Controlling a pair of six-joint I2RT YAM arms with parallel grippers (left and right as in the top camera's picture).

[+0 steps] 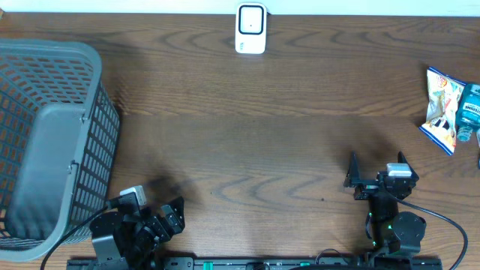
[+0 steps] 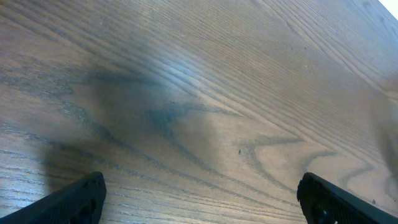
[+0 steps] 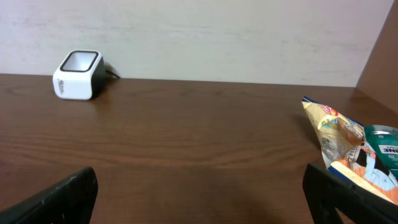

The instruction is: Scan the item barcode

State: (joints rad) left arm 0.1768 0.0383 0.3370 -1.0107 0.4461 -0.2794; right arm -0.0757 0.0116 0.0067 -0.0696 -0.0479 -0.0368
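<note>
Left gripper [image 2: 199, 208]: your left fingers stand wide apart; they hold nothing and touch nothing, with only bare wood grain between the two dark tips in the wrist view.
Left gripper position: it sits low at the near edge of the table [image 1: 255, 135], just beside the grey basket [image 1: 97, 150].
Right gripper [image 1: 377, 169]: your right fingers are likewise spread fully apart, with nothing gripped and nothing touching them.
Right gripper position: near edge, right side, facing across the table toward the far wall.
Snack bag [image 1: 441, 109]: a crinkled pouch, white with yellow, orange and blue print, lying flat at the table's right edge, well apart from both grippers. You cannot pick out a barcode on it in any view.
Teal bottle [image 1: 471, 109]: it touches the snack bag on the bag's right side and is partly cut off by the frame; white lettering shows but is too small to read.
Scanner [image 1: 250, 28]: a small white unit with a dark window, upright at the far edge near the middle, well apart from the bag.
</note>
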